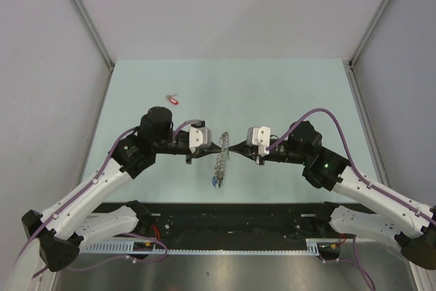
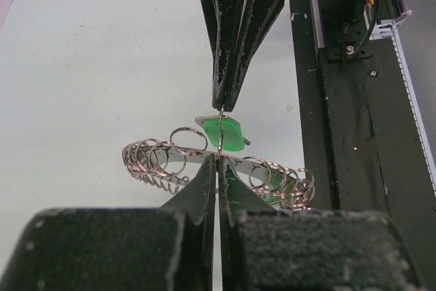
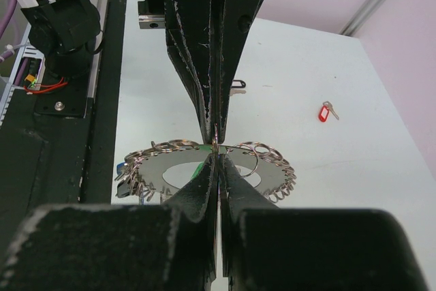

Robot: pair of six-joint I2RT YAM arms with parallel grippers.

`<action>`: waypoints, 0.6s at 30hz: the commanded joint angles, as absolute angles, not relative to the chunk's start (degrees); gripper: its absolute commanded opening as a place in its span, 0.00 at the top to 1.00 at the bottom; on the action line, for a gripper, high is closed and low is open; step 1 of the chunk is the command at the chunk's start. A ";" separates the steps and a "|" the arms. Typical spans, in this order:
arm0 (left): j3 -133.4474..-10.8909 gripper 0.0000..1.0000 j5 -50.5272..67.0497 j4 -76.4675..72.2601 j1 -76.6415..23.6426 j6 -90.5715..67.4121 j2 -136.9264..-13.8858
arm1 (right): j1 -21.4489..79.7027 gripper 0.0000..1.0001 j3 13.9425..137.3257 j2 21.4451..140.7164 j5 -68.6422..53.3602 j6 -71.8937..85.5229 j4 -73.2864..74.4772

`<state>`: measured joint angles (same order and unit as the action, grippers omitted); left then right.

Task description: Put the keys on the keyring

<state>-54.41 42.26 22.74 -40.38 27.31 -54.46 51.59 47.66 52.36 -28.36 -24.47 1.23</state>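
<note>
The right gripper (image 2: 222, 105) is clenching, apparently on the thin wire loop of the green-tagged key (image 2: 228, 134). The left gripper (image 2: 217, 163), also clamped tight, is meeting it tip to tip at the rim of the keyring (image 3: 158, 168); whether it is pinching the hoop itself I cannot tell. The keyring is sitting between both arms at mid-table (image 1: 286, 93). Threading well is calling for one side steadying the hoop while the other is feeding the loop slowly, without twisting. A red-tagged key (image 1: 172, 99) is lying well apart, farther back.
</note>
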 commanded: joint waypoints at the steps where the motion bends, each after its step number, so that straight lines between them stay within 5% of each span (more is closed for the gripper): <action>1: -54.67 0.99 43.33 18.98 -40.61 27.07 -53.79 | 51.94 1.00 47.99 51.94 -29.27 -24.43 -0.18; 18: -54.32 1.00 43.07 18.19 -40.69 26.45 -53.17 | 51.86 1.00 48.52 53.35 -29.44 -24.70 -0.26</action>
